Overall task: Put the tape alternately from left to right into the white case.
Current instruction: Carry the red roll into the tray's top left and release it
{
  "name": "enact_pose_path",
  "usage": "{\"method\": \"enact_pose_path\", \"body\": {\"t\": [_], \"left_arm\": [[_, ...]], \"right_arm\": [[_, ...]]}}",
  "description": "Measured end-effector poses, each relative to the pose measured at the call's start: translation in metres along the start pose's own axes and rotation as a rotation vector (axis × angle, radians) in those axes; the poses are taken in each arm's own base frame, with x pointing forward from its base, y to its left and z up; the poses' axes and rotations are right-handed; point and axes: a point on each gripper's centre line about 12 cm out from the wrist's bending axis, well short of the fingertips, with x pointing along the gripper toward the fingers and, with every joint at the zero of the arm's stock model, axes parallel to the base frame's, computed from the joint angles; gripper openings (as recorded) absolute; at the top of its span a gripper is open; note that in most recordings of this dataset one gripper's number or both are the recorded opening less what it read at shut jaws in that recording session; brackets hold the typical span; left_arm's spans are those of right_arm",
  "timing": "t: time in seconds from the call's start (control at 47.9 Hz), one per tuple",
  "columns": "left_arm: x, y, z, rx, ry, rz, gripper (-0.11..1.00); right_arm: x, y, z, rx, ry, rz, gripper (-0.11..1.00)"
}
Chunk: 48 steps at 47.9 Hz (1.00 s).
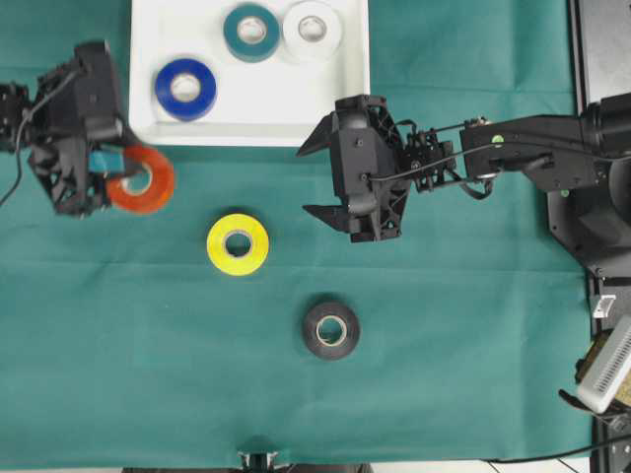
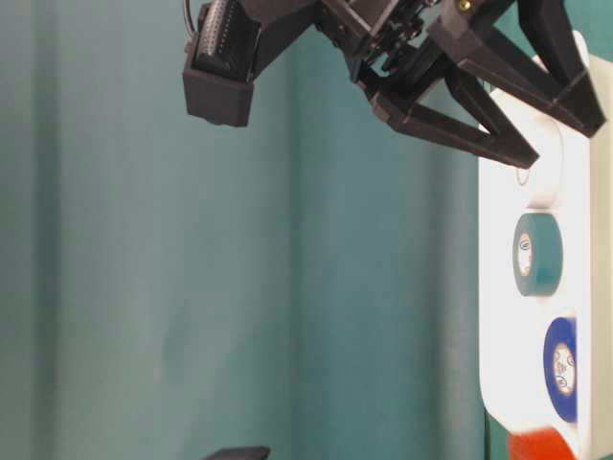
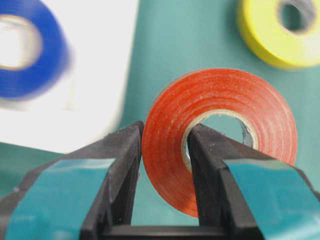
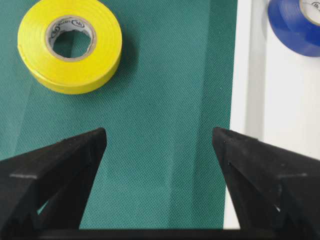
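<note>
The left pincer point(image 1: 116, 181) grips the round orange tape roll point(image 1: 146, 180) through its core, left of frame, just below the shallow white plastic case point(image 1: 347, 99). Next: carry it over the rim. The right pincer point(image 1: 317, 178) gapes empty.

My bench point(image 1: 473, 374) is spread with a dark green cloth point(image 1: 118, 374), faintly creased and evenly lit. At three o'clock the cloth ends; there I see dark equipment point(image 1: 603, 39) and a grey strip.

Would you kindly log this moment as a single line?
left gripper: shut on red tape | right gripper: open, empty | white case: blue, teal, white rolls | cloth: yellow, black rolls
</note>
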Motion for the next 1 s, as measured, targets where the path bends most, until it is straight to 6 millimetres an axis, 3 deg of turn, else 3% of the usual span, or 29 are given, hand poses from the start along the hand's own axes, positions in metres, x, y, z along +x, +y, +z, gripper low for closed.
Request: {"method": "enact_pose_path", "body": {"t": [0.271, 0.584, 1.002], "left_arm": [[0.007, 0.045, 0.023, -0.097, -0.03, 0.1, 0.27], [0.03, 0.093, 0.043, -0.11, -0.028, 0.19, 0.27], [0.051, 0.156, 0.06, -0.183, -0.023, 0.286, 0.27]], "right_arm": [[0.0, 0.0, 0.0, 0.0, 0.0, 0.0, 0.8], [0.0, 0.0, -0.001, 0.0, 0.002, 0.0, 0.8], [0.0, 0.0, -0.002, 0.0, 0.003, 0.0, 0.8]]}}
